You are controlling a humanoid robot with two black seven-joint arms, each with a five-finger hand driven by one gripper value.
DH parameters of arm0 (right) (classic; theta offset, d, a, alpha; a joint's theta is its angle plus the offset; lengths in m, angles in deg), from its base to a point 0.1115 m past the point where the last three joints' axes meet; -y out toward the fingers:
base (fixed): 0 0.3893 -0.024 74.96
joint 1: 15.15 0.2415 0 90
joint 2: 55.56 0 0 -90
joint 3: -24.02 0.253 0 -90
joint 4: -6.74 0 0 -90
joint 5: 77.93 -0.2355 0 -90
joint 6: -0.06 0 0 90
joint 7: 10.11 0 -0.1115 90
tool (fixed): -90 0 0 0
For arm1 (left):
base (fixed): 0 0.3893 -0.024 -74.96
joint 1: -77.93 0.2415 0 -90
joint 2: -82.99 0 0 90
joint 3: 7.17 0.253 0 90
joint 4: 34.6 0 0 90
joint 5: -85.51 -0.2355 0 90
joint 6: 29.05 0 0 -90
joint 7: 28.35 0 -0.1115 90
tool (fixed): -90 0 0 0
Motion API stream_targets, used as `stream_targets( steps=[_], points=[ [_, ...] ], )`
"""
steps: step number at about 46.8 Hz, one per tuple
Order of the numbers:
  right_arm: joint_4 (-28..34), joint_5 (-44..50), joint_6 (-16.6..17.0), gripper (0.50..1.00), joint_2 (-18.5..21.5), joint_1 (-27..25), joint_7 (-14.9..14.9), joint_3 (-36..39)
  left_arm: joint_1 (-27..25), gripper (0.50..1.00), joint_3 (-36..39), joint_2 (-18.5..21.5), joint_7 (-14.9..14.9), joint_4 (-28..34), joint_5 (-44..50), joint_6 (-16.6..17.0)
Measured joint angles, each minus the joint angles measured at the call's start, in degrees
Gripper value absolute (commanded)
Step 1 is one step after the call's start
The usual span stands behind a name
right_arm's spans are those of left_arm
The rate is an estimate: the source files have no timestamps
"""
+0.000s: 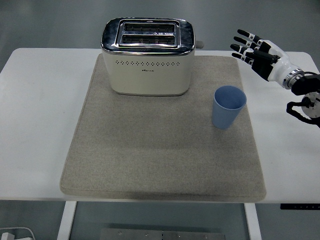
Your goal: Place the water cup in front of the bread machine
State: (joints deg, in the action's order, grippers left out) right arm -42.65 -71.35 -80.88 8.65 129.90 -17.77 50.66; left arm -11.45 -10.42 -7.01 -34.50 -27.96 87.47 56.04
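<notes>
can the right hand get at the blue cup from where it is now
Probably yes. The right hand hovers open above the table's right side, up and to the right of the blue cup. Nothing lies between them; the toaster stands off to the cup's left, so the cup's right side is free.

One print in view is a small dark mark on the front wall of the bread machine (147, 60), just below its row of vent holes, and it is too small to read. There is also faint lettering between the two slots on its chrome top, likewise illegible. Nothing else carries any text, number or sign.
</notes>
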Motion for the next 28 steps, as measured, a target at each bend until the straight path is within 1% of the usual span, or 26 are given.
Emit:
stream_targets(
  steps=[5, 10, 15, 21, 22, 24, 28],
  points=[
    [-2.12, 0.1, 2.26, 0.921, -2.58, -0.23, -0.29, -0.22, -0.01, 1.0, 0.02, 0.0, 0.0, 0.03, -0.01, 0.0],
    [-3.45, 0.43, 4.49, 0.924, -4.71, -1.63, -0.34, -0.31, 0.0, 1.0, 0.01, 0.0, 0.0, 0.04, -0.02, 0.0],
    [-6.29, 0.53, 7.24, 0.921, -8.49, -2.79, -0.4, -0.33, 0.0, 1.0, 0.0, 0.0, 0.0, 0.03, -0.03, 0.0],
    [-8.95, 0.62, 9.68, 0.924, -12.44, -4.78, -0.56, 0.08, 0.01, 1.0, -0.01, 0.0, 0.0, 0.02, -0.03, 0.0],
    [-9.38, 0.62, 10.61, 0.924, -13.23, -5.22, -0.63, 0.12, 0.0, 1.0, -0.01, 0.0, 0.0, 0.02, -0.03, 0.0],
    [-9.89, 0.63, 11.69, 0.924, -14.35, -5.98, -0.94, 0.25, -0.01, 1.0, -0.01, 0.0, 0.0, 0.03, -0.03, 0.0],
    [-10.93, 0.63, 13.44, 0.923, -16.69, -7.63, -2.6, 0.46, 0.0, 1.0, -0.01, 0.0, 0.0, 0.04, -0.03, 0.0]
  ],
)
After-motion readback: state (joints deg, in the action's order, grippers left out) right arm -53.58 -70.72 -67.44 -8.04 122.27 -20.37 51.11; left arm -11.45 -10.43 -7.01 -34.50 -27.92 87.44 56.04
